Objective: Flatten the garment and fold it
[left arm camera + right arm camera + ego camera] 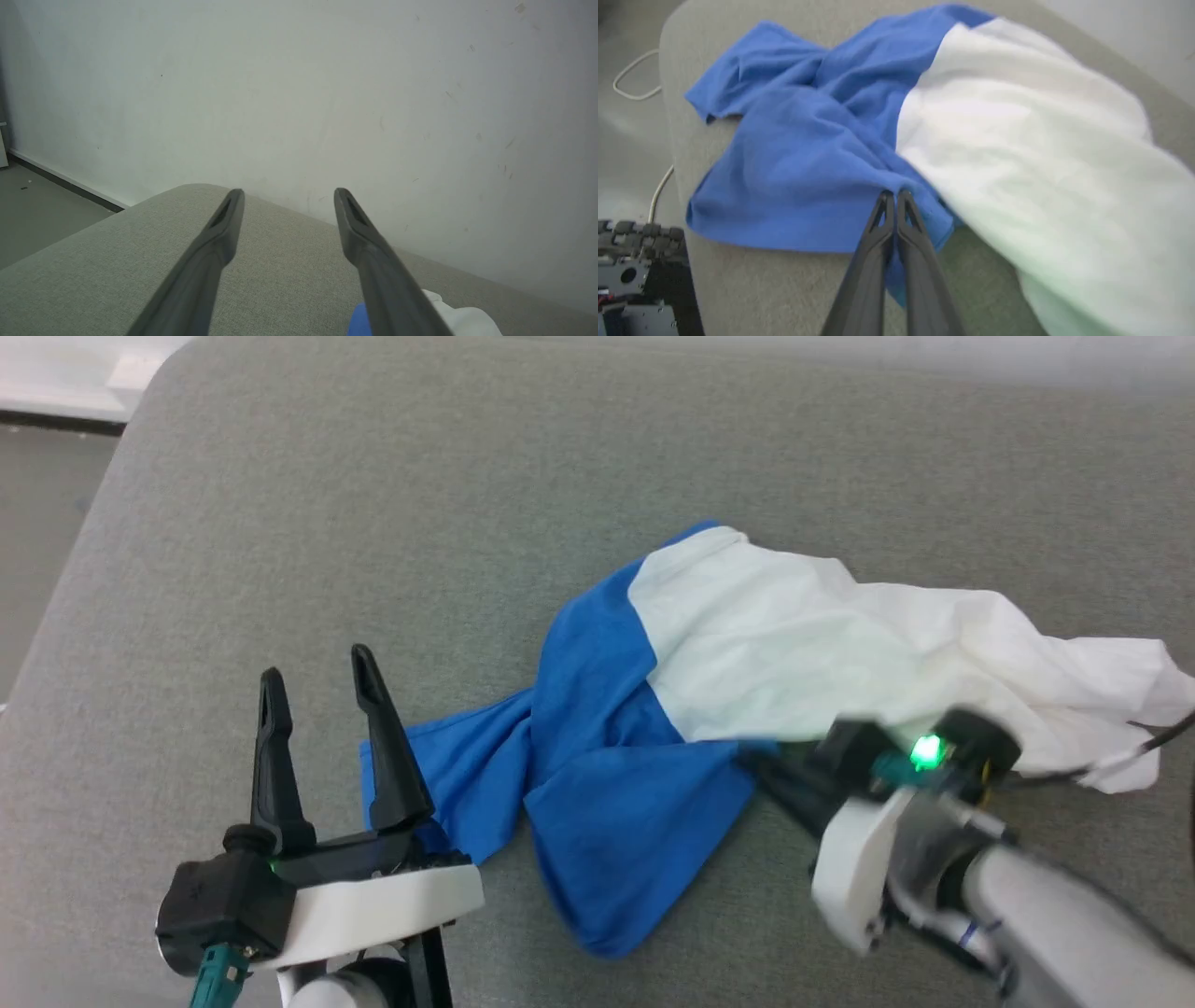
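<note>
Garment [766, 644] crumpled on grey cushion [467, 476], blue sleeves bunched.

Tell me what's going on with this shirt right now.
The robot is working on a crumpled garment lying on a grey padded surface. Its right pincer is shut on a fold of blue fabric near where blue meets white. The left pincer is open and empty, beside the blue sleeve end. The garment is bunched and twisted, not yet flattened, and no fold has been made.
</note>
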Robot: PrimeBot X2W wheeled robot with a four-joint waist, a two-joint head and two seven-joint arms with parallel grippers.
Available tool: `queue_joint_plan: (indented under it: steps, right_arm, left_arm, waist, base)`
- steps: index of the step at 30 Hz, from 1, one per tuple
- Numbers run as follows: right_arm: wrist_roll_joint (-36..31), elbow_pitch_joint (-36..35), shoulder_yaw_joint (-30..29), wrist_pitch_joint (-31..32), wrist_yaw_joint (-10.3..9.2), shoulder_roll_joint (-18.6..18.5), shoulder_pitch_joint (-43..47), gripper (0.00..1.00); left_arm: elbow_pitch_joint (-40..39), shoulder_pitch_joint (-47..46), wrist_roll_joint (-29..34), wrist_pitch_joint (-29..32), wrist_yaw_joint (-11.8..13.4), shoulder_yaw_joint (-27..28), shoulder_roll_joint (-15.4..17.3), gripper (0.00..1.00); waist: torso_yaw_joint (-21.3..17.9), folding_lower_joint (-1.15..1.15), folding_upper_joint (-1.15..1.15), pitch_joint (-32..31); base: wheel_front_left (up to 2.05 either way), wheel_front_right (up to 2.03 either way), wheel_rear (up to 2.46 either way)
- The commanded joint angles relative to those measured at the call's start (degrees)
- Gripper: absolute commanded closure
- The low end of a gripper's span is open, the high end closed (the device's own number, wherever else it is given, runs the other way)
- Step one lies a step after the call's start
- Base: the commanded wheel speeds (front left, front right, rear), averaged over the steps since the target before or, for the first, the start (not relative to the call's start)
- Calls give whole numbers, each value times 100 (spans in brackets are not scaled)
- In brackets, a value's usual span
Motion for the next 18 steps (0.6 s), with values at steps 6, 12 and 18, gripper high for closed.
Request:
queue_joint_plan:
  steps: [6, 12, 18]
  right_arm:
    - [516, -672, -1844, -104, -6, -85, -660, 100]
    - [301, -818, -4364, 54, -6, -515, -382, 100]
    - [-340, -561, -7048, 170, -6, -371, 1109, 100]
  left_arm:
    - [116, -8, -27, -27, -206, 159, -9, 0]
    - [190, 79, -37, -27, -338, 222, -9, 0]
    - [221, 178, -12, -27, -417, 276, -9, 0]
  waist:
    - [-447, 0, 0, -355]
    - [-615, 0, 0, -424]
    - [-688, 0, 0, -422]
  base:
    - [0, 0, 0]
    - [0, 0, 0]
    - [0, 0, 0]
